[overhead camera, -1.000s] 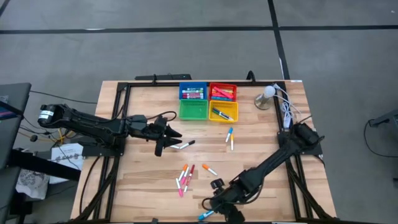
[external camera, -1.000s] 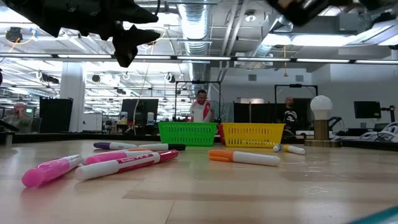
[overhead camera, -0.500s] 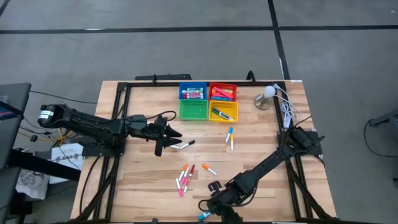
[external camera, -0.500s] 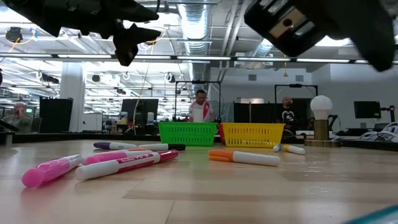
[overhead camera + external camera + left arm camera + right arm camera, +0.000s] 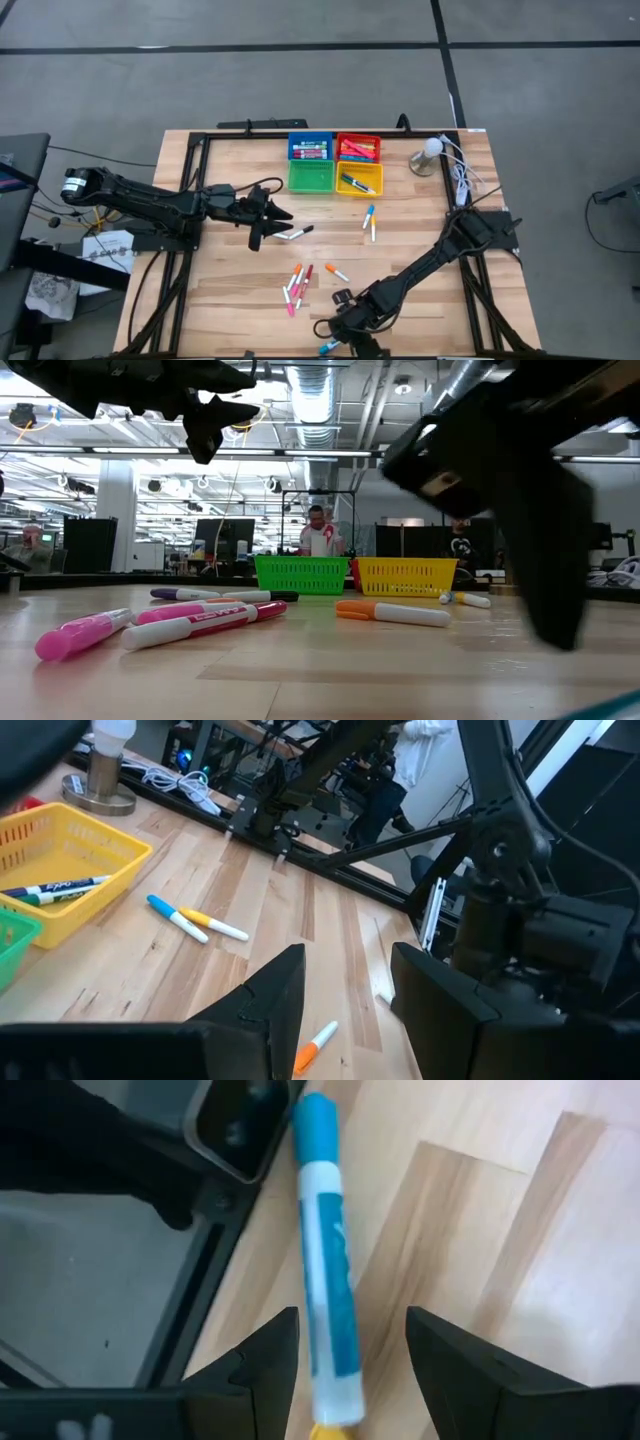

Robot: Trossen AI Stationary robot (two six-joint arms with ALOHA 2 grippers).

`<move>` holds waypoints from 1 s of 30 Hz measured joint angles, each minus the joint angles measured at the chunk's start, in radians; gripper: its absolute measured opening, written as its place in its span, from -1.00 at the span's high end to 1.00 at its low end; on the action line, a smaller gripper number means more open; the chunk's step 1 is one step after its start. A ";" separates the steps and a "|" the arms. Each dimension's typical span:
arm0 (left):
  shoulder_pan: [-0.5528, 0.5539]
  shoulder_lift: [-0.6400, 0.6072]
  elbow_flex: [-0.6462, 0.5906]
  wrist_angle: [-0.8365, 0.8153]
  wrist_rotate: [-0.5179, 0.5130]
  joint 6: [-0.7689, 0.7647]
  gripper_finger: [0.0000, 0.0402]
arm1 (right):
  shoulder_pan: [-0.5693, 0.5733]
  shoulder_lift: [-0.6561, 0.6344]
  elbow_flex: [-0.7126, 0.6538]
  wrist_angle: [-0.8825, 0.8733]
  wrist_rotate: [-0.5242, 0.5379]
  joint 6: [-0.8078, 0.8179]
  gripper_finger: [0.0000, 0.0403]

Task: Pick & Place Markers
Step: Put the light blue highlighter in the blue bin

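One blue marker under right gripper, fingers apart: light, stiff, rolls; you pinch mid-barrel.

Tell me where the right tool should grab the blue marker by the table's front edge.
Grip the blue marker mid-barrel, on the white section, coming straight down. It lies flat between the right tool's open fingers, near the frame rail, so clamp across its width.

Markers scattered flat (some binned)
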 joint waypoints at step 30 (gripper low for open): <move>0.000 0.000 0.000 0.014 0.000 -0.001 0.25 | -0.042 0.062 0.001 -0.006 0.164 0.072 0.69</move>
